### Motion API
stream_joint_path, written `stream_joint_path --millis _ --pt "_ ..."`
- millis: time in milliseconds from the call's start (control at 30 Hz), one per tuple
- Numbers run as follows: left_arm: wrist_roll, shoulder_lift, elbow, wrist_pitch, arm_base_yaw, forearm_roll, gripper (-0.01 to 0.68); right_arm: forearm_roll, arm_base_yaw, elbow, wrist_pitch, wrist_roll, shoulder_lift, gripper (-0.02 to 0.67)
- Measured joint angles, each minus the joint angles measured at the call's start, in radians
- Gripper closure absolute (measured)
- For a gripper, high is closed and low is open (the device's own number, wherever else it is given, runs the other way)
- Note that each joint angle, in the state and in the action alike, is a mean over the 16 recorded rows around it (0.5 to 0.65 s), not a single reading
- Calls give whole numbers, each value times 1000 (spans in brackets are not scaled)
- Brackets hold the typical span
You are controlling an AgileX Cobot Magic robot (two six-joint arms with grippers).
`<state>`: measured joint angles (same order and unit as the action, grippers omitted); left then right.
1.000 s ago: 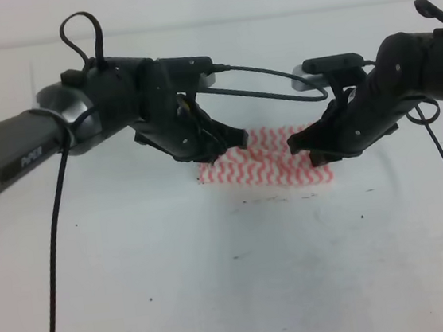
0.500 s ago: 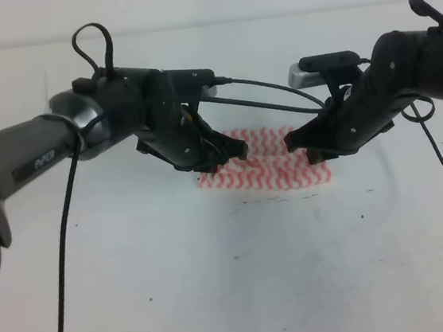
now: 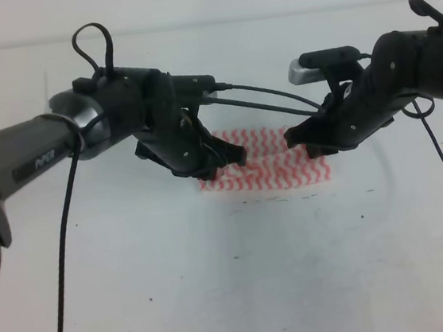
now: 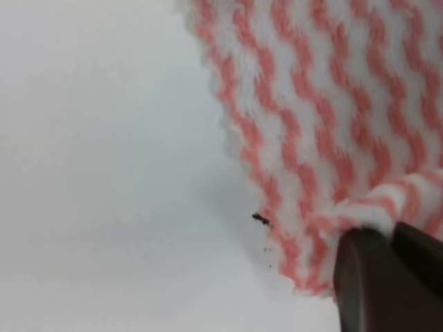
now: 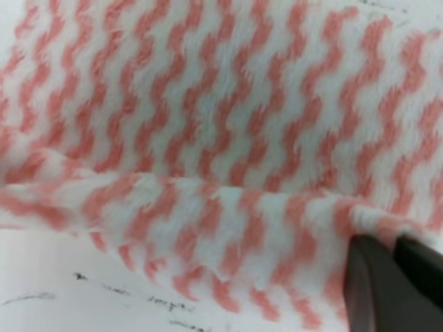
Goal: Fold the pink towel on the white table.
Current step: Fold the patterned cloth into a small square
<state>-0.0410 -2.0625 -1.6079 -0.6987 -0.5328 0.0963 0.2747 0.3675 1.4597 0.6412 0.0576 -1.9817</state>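
The pink towel (image 3: 268, 167), striped in pink-red and white zigzags, lies on the white table (image 3: 243, 284) just behind the middle. My left gripper (image 3: 233, 159) is at the towel's left end. In the left wrist view it (image 4: 392, 243) is shut on a raised fold of the towel (image 4: 325, 104) near a corner. My right gripper (image 3: 301, 145) is over the towel's right end. In the right wrist view it (image 5: 394, 247) is shut on a lifted edge of the towel (image 5: 208, 131), which curls over in a soft roll.
Small dark specks and scuff marks (image 3: 277, 199) dot the table just in front of the towel. Black cables (image 3: 270, 96) hang between the two arms above the cloth. The table's far edge (image 3: 205, 23) runs along the top.
Both grippers have shifted a little, the left one slightly down and left, the right one slightly up. The towel's outline on the table looks about the same.
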Motion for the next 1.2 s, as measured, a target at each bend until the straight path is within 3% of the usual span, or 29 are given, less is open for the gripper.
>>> stream_joint_path --millis 400,667,1200 --pt "2 0 -10 31 13 -10 468 -1 0 0 -23 0 -1 666" --pt "-34 0 -71 6 37 -14 430 -3 0 0 -42 0 0 666" --pt "-732 -21 -199 -253 48 162 424 -6 0 0 -51 0 -1 666"
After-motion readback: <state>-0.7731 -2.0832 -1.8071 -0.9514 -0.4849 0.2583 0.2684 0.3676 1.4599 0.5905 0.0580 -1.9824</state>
